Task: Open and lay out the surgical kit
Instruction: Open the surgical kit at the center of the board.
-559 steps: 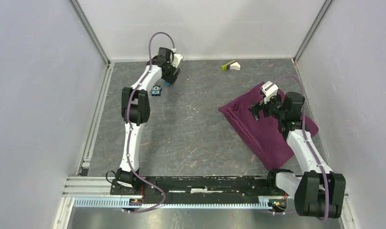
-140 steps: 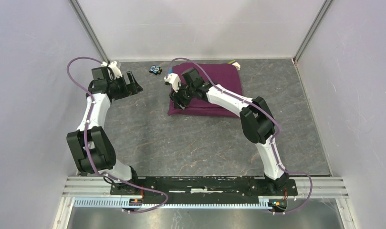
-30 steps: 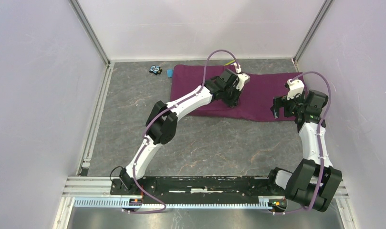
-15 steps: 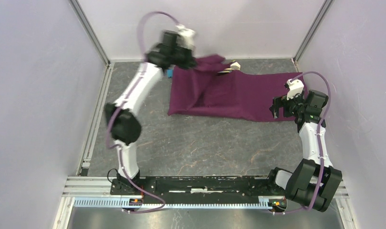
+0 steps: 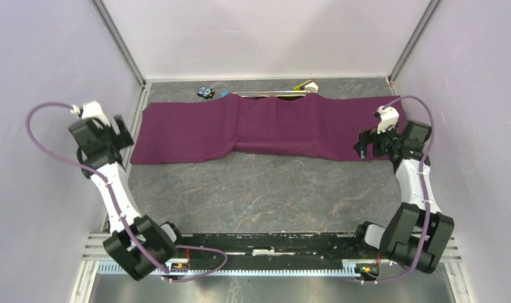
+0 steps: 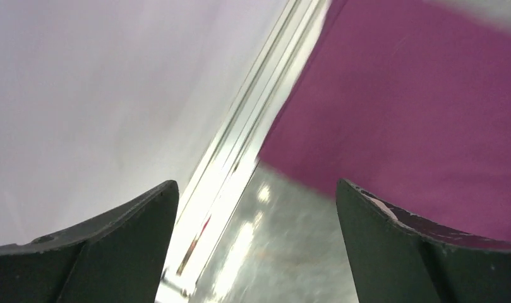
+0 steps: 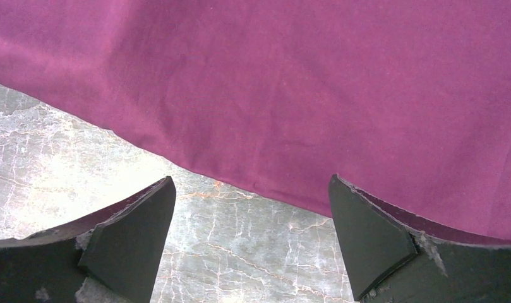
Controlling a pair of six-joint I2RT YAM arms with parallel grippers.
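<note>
The surgical kit's dark purple cloth (image 5: 265, 129) lies spread in a long band across the far half of the table, with a thin shiny metal edge (image 5: 268, 95) along its far side. I see no other kit pieces. My left gripper (image 5: 121, 131) hangs open just off the cloth's left end, near the side rail. In the left wrist view its jaws (image 6: 256, 184) stand wide with nothing between them, and the cloth (image 6: 417, 107) lies to the upper right. My right gripper (image 5: 361, 145) is open over the cloth's near right edge. The right wrist view shows that gripper (image 7: 251, 182) empty above the hem (image 7: 271, 95).
A small blue-and-black block (image 5: 206, 92) and a yellow-green and white piece (image 5: 306, 86) sit by the back wall. Aluminium rails (image 5: 129, 145) run along the left side, with enclosure walls close on both sides. Bare grey marbled table (image 5: 259, 196) lies between cloth and arm bases.
My left arm swung from the far middle to the far left, drew the folded cloth out leftward and let it go. The cloth now lies much wider. The right arm stayed put.
</note>
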